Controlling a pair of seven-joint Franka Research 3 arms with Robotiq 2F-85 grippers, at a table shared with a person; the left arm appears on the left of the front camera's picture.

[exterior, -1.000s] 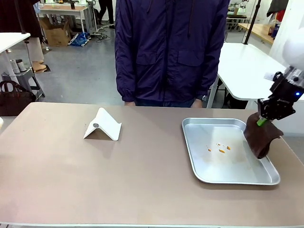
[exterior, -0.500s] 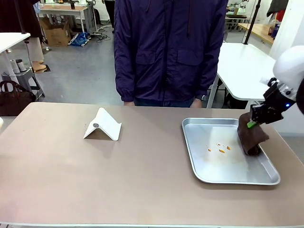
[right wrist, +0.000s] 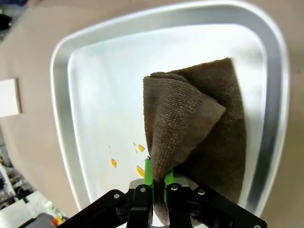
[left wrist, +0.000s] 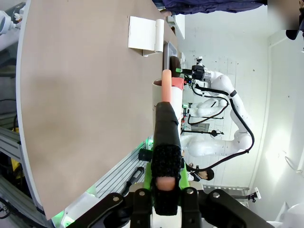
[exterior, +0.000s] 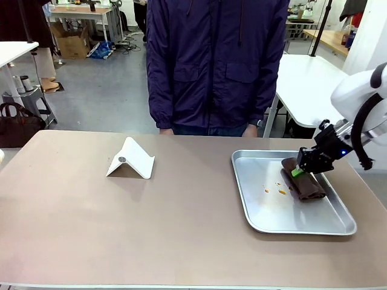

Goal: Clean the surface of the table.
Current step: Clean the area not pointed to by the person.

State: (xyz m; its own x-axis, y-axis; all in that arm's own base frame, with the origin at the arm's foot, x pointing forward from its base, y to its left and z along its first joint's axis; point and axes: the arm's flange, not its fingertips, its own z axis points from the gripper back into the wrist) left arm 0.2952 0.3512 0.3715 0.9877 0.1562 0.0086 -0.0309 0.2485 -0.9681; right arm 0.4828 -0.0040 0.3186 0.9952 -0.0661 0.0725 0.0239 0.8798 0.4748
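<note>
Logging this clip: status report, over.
Right gripper shut on brown cloth, lying in metal tray beside orange spots. Left gripper shut on black tool. White stand on table.

A robotics lab: white worktables (exterior: 308,78), cardboard box (exterior: 72,43), robot arm (exterior: 363,90).

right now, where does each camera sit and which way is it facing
Front: between the arms, facing across the table to the person; right gripper on the brown cloth in the metal tray.
Left wrist: off the table's edge, rolled sideways, looking along it; left gripper clamps a black pink-tipped rod.
Right wrist: above the tray, looking down; its pads pinch the cloth.
Shared: all three show tray and cloth.
</note>
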